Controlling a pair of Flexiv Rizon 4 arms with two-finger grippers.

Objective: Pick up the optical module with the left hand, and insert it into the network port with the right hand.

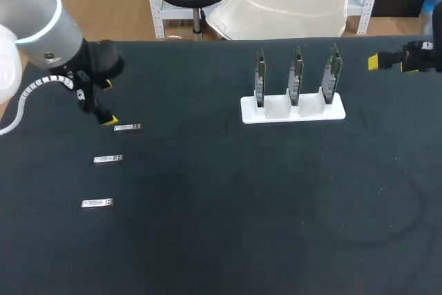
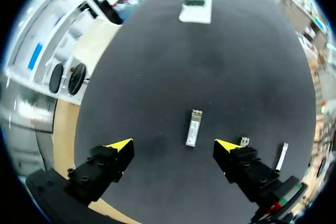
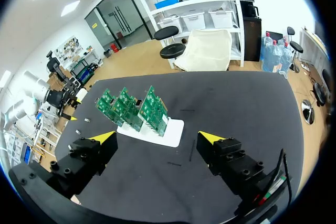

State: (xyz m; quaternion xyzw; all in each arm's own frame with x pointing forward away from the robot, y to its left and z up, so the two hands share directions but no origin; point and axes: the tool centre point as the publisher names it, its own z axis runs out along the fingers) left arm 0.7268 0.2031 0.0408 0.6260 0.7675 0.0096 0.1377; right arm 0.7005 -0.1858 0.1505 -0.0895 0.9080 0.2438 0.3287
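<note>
Three small silver optical modules lie in a column on the black table's left side: the top one [image 1: 128, 127], a middle one [image 1: 108, 159] and the nearest one [image 1: 97, 203]. My left gripper [image 1: 107, 103] hangs open just left of the top module. In the left wrist view that module [image 2: 193, 128] lies on the mat slightly ahead of the gap of the open left gripper [image 2: 173, 145], touching neither finger. The network ports are on three upright green boards [image 1: 295, 77] in a white holder [image 1: 276, 110]. My right gripper [image 1: 387, 62] is open and empty at the far right, with the boards [image 3: 134, 108] ahead of it [image 3: 157, 137].
The two other modules [image 2: 244, 141] [image 2: 282, 156] lie beside my left gripper's right finger. The table's back edge runs just behind the white holder [image 3: 170, 132]. Black mat stretches between the modules and the holder.
</note>
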